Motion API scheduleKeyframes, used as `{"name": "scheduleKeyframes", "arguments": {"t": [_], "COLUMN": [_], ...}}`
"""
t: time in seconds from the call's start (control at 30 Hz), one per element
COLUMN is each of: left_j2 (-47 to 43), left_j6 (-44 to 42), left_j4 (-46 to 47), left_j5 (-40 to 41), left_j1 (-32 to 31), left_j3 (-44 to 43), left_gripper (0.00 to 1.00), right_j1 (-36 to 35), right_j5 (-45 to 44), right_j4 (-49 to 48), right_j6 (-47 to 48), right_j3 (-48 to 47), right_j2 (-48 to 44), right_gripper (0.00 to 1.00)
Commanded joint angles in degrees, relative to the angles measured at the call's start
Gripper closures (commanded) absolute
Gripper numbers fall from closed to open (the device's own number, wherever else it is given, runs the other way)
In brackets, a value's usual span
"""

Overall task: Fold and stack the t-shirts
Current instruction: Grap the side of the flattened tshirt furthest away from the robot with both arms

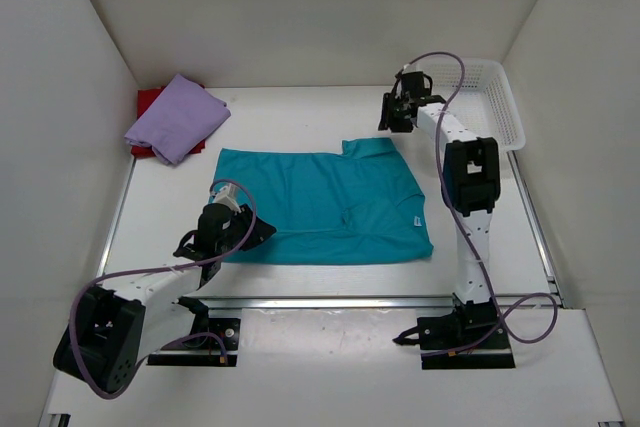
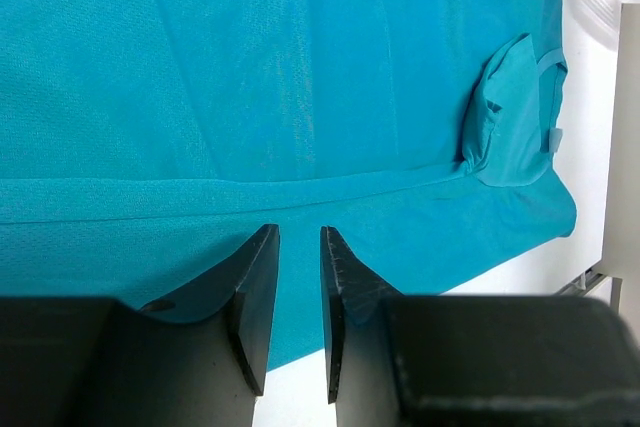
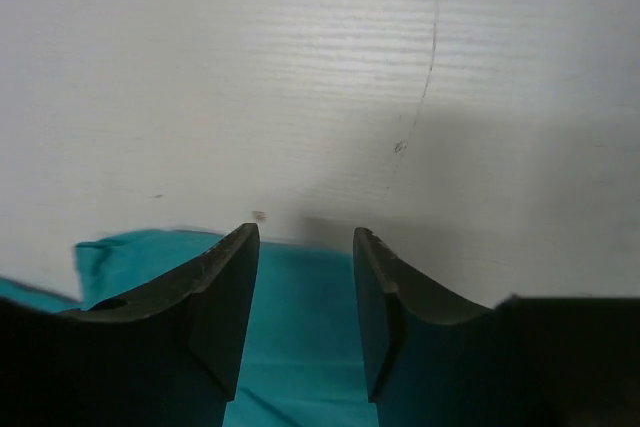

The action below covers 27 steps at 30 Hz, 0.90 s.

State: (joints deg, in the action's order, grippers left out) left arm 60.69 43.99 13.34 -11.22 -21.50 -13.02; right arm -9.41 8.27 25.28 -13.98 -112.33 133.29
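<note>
Top external view has the teal shirt [image 1: 325, 207] spread flat in the middle of the worktop [image 1: 300, 117]. Its long axis runs left to right, with the collar end at the far right and the hem end at the left. The lavender shirt [image 1: 178, 117] lies folded on the red shirt [image 1: 148, 100] in the far left corner, well apart from the teal one, and a white basket [image 1: 505, 112] sits at the far right edge. The left tool [image 1: 262, 234] is low at the shirt's near-left corner, its fingers pointing in over the cloth. In the left wrist view its jaws stand only a narrow gap apart, right over the near edge of the cloth. The cloth there looks flat rather than bunched, so nothing seems clamped, though the fingertips hide the contact and I would not swear to it. The right tool [image 1: 388, 122] hangs just beyond the shirt's far long edge. From its own camera the jaws stand clearly apart with nothing between them, bare worktop ahead of the tips and teal cloth below them. The stack looks two shirts done, with this third one part folded. The next fold probably turns on that left-to-right axis. The left arm is nearer the hem end and the right arm nearer the collar end, so each has its own end within reach.
</note>
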Motion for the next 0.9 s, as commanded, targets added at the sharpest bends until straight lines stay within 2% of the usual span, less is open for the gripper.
{"name": "scheduleKeyframes", "arguments": {"t": [0.0, 0.2, 0.27, 0.3, 0.4, 0.43, 0.47, 0.5, 0.67, 0.73, 0.8, 0.87], "left_j2": [-0.04, 1.10, 1.63, 1.37, 0.75, 0.40, 0.49, 0.40, 0.93, 0.40, -0.83, -1.27], "left_j6": [0.04, 0.13, 0.48, 0.40, 0.31, 0.31, 0.31, 0.22, 0.48, 0.66, 0.92, 1.36], "left_j4": [1.77, 3.00, 3.00, 3.00, 2.30, 2.47, 2.56, 2.65, 2.65, 2.56, 2.39, 2.57], "left_j5": [0.24, -0.11, -0.11, 0.32, 0.41, 0.59, 0.59, 0.59, 0.67, 0.41, 0.94, 1.03], "left_j1": [0.23, -0.21, -0.04, -0.21, 0.22, 0.49, 0.40, 0.58, 0.58, 1.28, 1.89, 2.16], "left_j3": [-1.05, -0.96, -1.04, -1.05, -0.79, -0.96, -0.78, -1.13, -1.84, -1.93, -2.10, -2.10], "left_gripper": [0.66, 0.66, 0.66, 0.65, 0.66, 0.66, 0.65, 0.66, 0.66, 0.66, 0.66, 0.66], "right_j1": [-1.75, -2.36, -2.02, -1.84, -2.45, -2.63, -2.72, -2.81, -3.68, -4.65, -5.35, -5.27], "right_j5": [-3.26, -2.65, -0.37, -0.10, 0.43, 0.25, 0.95, 1.04, 3.25, 1.58, -0.09, -0.37], "right_j4": [6.09, 6.53, 7.15, 7.68, 8.30, 8.30, 7.95, 7.16, 1.28, -2.50, -9.16, -12.09], "right_j6": [1.85, 2.29, 1.85, 1.50, 1.85, 2.28, 1.68, 1.67, 0.88, 0.88, 0.53, 0.10], "right_j3": [-3.15, -1.75, -2.62, -2.45, -2.80, -2.72, -2.72, -2.72, 1.57, 5.35, 13.33, 18.10], "right_j2": [3.20, 2.59, 2.76, 2.85, 1.53, 1.01, 0.48, -0.48, -7.15, -11.64, -17.86, -20.61], "right_gripper": [0.58, 0.57, 0.77, 0.81, 0.80, 0.85, 0.98, 1.00, 1.00, 1.00, 1.00, 0.92]}}
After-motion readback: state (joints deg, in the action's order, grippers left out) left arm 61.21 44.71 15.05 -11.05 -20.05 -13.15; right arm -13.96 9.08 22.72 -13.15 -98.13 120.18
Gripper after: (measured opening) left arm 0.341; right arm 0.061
